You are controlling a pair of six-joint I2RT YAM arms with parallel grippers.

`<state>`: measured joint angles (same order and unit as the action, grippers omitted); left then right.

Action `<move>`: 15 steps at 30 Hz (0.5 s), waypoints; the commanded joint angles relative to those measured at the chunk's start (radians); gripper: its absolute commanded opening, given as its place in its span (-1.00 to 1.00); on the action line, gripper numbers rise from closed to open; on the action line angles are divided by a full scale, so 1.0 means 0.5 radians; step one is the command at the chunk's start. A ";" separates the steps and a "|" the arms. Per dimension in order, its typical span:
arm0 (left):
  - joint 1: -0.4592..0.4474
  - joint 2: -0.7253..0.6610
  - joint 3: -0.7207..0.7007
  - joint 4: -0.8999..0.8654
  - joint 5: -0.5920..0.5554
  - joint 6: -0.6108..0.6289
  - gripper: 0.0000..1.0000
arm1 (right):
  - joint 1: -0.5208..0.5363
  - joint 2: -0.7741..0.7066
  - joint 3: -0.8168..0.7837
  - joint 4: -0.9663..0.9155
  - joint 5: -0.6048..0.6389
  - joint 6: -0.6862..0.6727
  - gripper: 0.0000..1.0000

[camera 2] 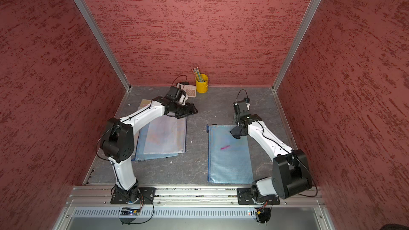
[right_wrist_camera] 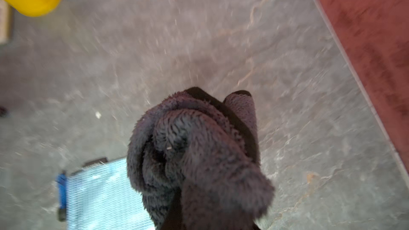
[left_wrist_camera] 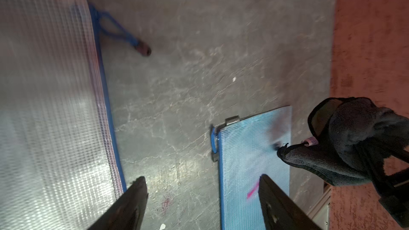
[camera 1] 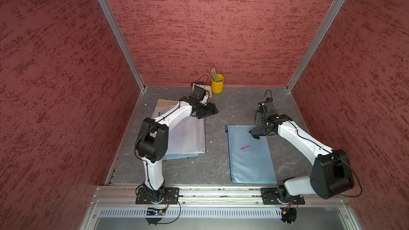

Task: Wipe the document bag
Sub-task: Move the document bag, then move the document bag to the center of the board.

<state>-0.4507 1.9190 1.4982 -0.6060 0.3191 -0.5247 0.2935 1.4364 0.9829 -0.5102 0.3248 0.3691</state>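
**Left side.** The left gripper (camera 1: 211,109) hangs over the far edge of a stack of translucent mesh zip pouches (camera 1: 188,136). Its jaws are spread wide and hold nothing. In the left wrist view we see the bare grey stone-patterned table (left_wrist_camera: 188,85) and part of the blue bag between its fingers.

**Centre right.** The blue mesh-plastic zip document bag (camera 1: 250,162) lies flat on the table, well apart from the stack. Its zip runs along the long edge nearer the stack, with the pull at the far corner. A short pink smear (camera 1: 245,147) sits near the middle of the panel.

**Handling.** We judge the bag to be thin, light and flexible, with a smooth skin resting on a smooth table. We expect it to slide or ripple under a wiping stroke. We recommend pinning it rather than lifting it. Press the free gripper on the zip edge, probably the stiffest part, clear of the smear, and stroke away from that anchor.

**Right side.** The right gripper (camera 1: 262,128) is closed on a dark grey fluffy microfibre cloth (camera 1: 256,132), bunched into a soft wad. The wad sits over the bag's far right corner. We cannot tell whether it touches the bag.
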 commanded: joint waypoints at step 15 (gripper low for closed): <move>-0.395 0.474 0.179 0.047 0.269 -0.305 0.68 | -0.004 0.128 -0.359 0.351 -0.250 0.007 -1.00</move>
<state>-0.6273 2.1445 1.5932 -0.5571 0.4511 -0.6495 0.2935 1.5013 0.8120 -0.3901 0.2283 0.3660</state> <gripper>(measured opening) 0.839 0.119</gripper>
